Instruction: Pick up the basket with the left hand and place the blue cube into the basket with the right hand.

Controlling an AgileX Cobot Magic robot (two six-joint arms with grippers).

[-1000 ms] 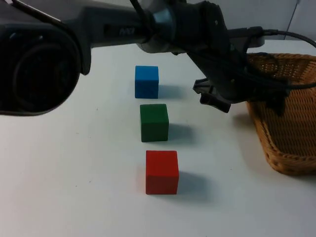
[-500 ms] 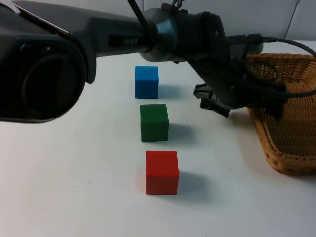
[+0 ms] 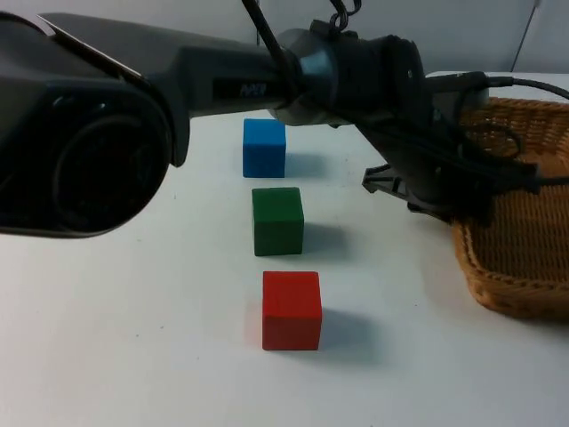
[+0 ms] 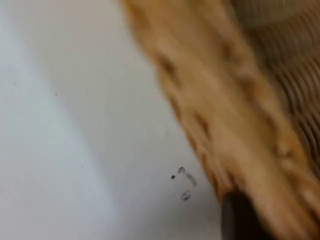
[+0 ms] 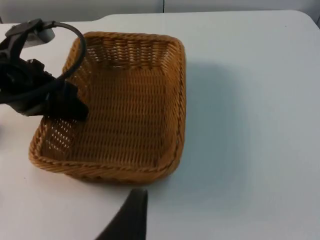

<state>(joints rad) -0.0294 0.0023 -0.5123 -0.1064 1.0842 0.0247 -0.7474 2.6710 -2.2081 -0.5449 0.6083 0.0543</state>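
My left claw sits at the near-left rim of the basket, reaching across from the picture's left. Its fingers are slightly parted and closing; the left wrist camera has the woven rim right up against a black fingertip. From the right wrist camera I see the left claw over the basket's side wall, the basket resting flat on the white table. Right arm waits; a fingertip is visible, its opening I cannot judge.

Blue cube stands on the table, farthest in a row with green cube and red cube, apart from each other and well left of the basket.
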